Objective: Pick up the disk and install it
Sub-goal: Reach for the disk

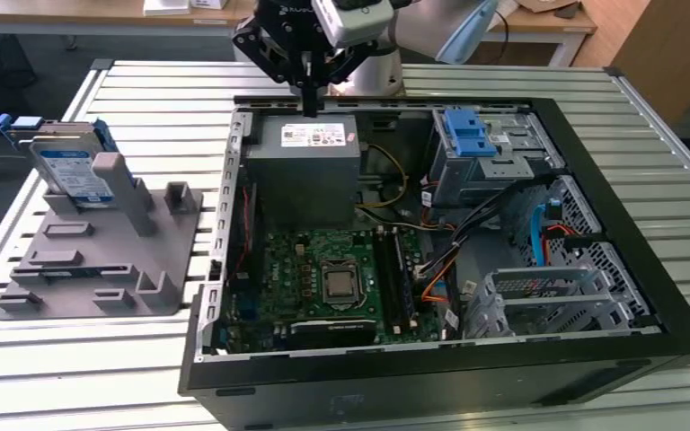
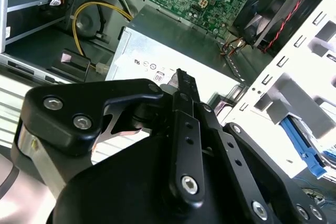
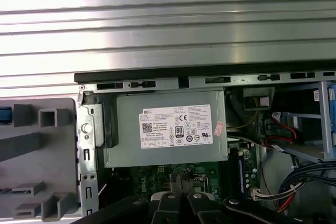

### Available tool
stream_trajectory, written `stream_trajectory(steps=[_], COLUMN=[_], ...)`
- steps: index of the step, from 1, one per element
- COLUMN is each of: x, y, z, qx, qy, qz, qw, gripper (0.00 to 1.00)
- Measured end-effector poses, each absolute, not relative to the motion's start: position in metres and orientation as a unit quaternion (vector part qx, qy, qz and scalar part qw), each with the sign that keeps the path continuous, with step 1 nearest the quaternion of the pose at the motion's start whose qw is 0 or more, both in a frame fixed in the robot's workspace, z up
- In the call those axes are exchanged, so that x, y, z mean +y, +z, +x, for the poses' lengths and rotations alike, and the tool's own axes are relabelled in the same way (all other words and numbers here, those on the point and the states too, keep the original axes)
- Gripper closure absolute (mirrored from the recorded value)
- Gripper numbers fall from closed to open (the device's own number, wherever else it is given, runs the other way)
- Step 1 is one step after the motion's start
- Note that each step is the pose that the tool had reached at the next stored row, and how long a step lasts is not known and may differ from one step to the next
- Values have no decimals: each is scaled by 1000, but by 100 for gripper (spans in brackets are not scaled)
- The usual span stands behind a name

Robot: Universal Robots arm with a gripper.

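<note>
Table: Your metal table (image 1: 69, 368) has long slats, and everything sits on it.
Case: A black computer case (image 1: 441, 382) lies open on the table. It is the thing nearest to you and takes up the middle and the exterior view's right.
Board: A green board (image 1: 309, 269) lies flat in the near part of the case.
Stand: A grey stand (image 1: 93, 260) sits on the table just beside the case, on the exterior view's left.
Disk: The disk (image 1: 67, 171) stands on its edge at the far end of the stand, with a blue frame around it. It is outside the case and well apart from the gripper. Nothing holds it.
Box: A grey box (image 1: 309, 171) with a white label sits in the case, just past the board.
Latch: A blue latch (image 1: 465, 135) sits on top of a metal cage at the far right of the case.
Gripper: Your gripper (image 1: 310, 106) hangs over the far edge of the case, just above the box, and points down. Its fingers are pressed together with nothing between them. You can see this in both wrist views too.
</note>
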State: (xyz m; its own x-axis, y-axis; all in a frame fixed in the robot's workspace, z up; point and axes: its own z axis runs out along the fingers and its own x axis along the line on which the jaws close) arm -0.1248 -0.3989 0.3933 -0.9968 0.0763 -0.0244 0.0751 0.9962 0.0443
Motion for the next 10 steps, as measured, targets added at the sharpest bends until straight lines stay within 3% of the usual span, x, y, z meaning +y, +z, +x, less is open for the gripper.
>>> stream_trajectory(steps=[10], x=[-399], y=[393], z=[-129], qx=[999], qy=[22], qz=[38], qw=[13], gripper=[89])
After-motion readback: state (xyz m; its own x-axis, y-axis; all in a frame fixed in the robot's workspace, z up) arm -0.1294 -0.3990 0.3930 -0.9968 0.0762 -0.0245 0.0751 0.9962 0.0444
